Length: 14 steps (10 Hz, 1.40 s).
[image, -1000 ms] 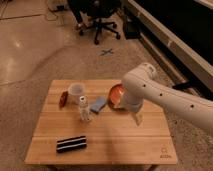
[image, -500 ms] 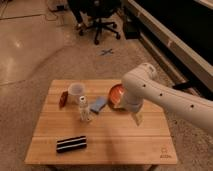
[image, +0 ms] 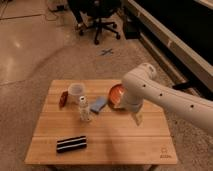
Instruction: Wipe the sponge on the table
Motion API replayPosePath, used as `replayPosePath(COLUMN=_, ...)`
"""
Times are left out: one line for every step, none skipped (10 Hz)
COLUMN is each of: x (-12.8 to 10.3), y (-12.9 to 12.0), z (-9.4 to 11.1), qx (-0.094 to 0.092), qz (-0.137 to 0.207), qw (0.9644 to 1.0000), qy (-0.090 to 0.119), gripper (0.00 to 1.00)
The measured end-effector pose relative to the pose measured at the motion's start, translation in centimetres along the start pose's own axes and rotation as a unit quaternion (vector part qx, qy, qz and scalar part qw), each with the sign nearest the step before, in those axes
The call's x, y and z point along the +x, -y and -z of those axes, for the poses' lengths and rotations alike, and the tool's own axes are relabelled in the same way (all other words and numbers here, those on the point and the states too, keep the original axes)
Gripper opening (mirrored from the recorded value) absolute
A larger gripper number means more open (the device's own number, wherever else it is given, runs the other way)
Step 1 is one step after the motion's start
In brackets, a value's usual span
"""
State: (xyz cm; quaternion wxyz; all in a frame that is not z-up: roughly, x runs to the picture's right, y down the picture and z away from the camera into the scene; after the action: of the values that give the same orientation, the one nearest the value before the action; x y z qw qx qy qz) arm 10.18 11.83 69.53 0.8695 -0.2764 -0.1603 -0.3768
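While the gripper (image: 136, 119) hangs over the table (image: 115, 145), the sponge (image: 98, 104) lies apart.

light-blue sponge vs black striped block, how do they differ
The light-blue sponge is plain; the black block carries white stripes. The sponge lies beside the orange bowl, the block near the wooden table's front edge. Both lie flat. The gripper hangs by the bowl, nearer the sponge.

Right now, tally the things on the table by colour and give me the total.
Light blue: 1, the sponge
Orange: 1, the bowl
White: 1, the cup
Clear: 1, the bottle
Reddish: 1, a small item
Black with white stripes: 1, the block
Total: 6 on the table
Not counted: the gripper, high over the table right of the sponge.
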Motion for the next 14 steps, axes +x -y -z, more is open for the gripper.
replayPosePath(x=0.0, y=0.0, z=0.0, qx=0.000, qz=0.000, qw=1.0000, qy=0.000, gripper=0.80)
replayPosePath(x=0.0, y=0.0, z=0.0, qx=0.000, qz=0.000, qw=1.0000, qy=0.000, gripper=0.80)
replayPosePath(x=0.0, y=0.0, z=0.0, qx=0.000, qz=0.000, qw=1.0000, qy=-0.001, gripper=0.80)
replayPosePath(x=0.4, y=0.5, z=-0.5, qx=0.001, qz=0.004, qw=1.0000, qy=-0.004, gripper=0.80)
replayPosePath(x=0.7, y=1.7, z=-1.4, qx=0.008, qz=0.011, qw=0.9999, qy=-0.008, gripper=0.80)
replayPosePath(x=1.1, y=3.1, z=-2.3, qx=0.015, qz=0.018, qw=0.9997, qy=-0.012, gripper=0.80)
replayPosePath(x=1.5, y=4.3, z=-3.0, qx=0.022, qz=0.023, qw=0.9993, qy=-0.017, gripper=0.80)
replayPosePath(x=1.9, y=5.7, z=-4.1, qx=0.028, qz=0.032, qw=0.9989, qy=-0.022, gripper=0.80)
replayPosePath(x=2.1, y=7.4, z=-5.3, qx=0.029, qz=0.043, qw=0.9983, qy=-0.026, gripper=0.80)
replayPosePath(x=2.1, y=8.4, z=-6.2, qx=0.028, qz=0.051, qw=0.9980, qy=-0.027, gripper=0.80)
replayPosePath(x=2.1, y=9.9, z=-7.7, qx=0.023, qz=0.062, qw=0.9974, qy=-0.029, gripper=0.80)
replayPosePath(x=1.8, y=11.2, z=-8.8, qx=0.019, qz=0.072, qw=0.9968, qy=-0.028, gripper=0.80)
replayPosePath(x=1.4, y=12.3, z=-9.7, qx=0.015, qz=0.081, qw=0.9962, qy=-0.027, gripper=0.80)
replayPosePath(x=1.0, y=13.8, z=-10.7, qx=0.010, qz=0.093, qw=0.9953, qy=-0.026, gripper=0.80)
